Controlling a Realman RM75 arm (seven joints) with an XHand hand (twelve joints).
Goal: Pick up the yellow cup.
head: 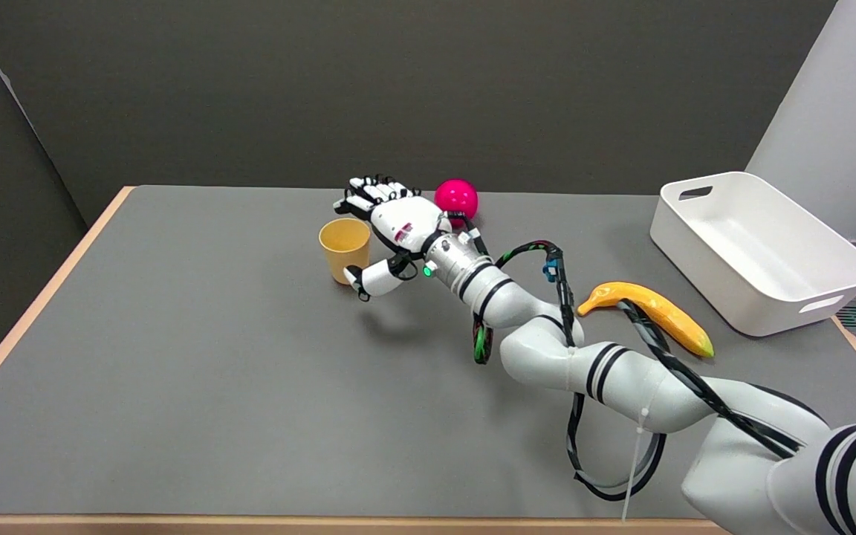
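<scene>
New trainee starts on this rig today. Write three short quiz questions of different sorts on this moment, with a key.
1. True or false: the yellow cup stands upright on the table, mouth up.
2. Multiple choice: which thing lies nearest the white bin? A) the pink ball B) the banana C) the yellow cup
3. Fill in: the right hand sits beside the cup with its fingers spread, so it holds ____.

Key
1. True.
2. B.
3. Nothing: the thumb reaches to the cup's near side, and the other fingers stretch out past its far right side, not closed on it.
</scene>
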